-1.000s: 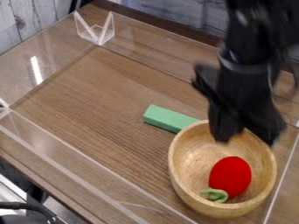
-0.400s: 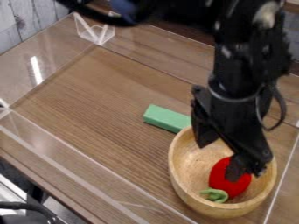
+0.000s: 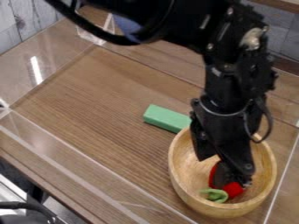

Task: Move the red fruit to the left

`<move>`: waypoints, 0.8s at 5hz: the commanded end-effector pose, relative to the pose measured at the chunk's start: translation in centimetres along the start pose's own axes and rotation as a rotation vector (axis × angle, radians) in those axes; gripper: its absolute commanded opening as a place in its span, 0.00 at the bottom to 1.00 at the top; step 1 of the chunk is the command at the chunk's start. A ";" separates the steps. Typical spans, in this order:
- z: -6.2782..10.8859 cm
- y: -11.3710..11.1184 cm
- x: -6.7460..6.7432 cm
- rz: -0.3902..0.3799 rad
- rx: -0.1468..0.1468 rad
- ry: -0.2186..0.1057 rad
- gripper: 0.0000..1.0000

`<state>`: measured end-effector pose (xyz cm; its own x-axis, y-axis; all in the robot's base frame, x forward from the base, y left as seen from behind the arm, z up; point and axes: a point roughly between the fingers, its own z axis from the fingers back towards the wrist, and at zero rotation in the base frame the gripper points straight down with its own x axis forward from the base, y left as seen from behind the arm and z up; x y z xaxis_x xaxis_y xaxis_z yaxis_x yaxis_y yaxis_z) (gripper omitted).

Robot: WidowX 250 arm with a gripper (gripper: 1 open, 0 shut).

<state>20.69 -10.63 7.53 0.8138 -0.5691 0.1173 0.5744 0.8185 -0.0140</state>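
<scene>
Lowered since the earlier frame: gripper [image 3: 235, 178], now down inside the bowl, hiding most of the fruit.

Green block [image 3: 170, 118]: flat, lying on the wooden table [image 3: 93, 96], just left of the bowl.

Wooden bowl [image 3: 184, 161]: right of centre, near the front edge.

Red fruit [image 3: 232, 188]: in the bowl, only a red sliver and its green leaf showing. Probably light, soft and matte, so not slippery; best pinched across the widest part.

Gripper: fingers straddle the fruit; whether they pinch it cannot be told.
</scene>
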 end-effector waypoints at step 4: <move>3.6 1.6 1.4 -0.111 0.073 -0.082 1.00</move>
<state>21.74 -9.52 10.47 0.7373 -0.6557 0.1628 0.6555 0.7526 0.0625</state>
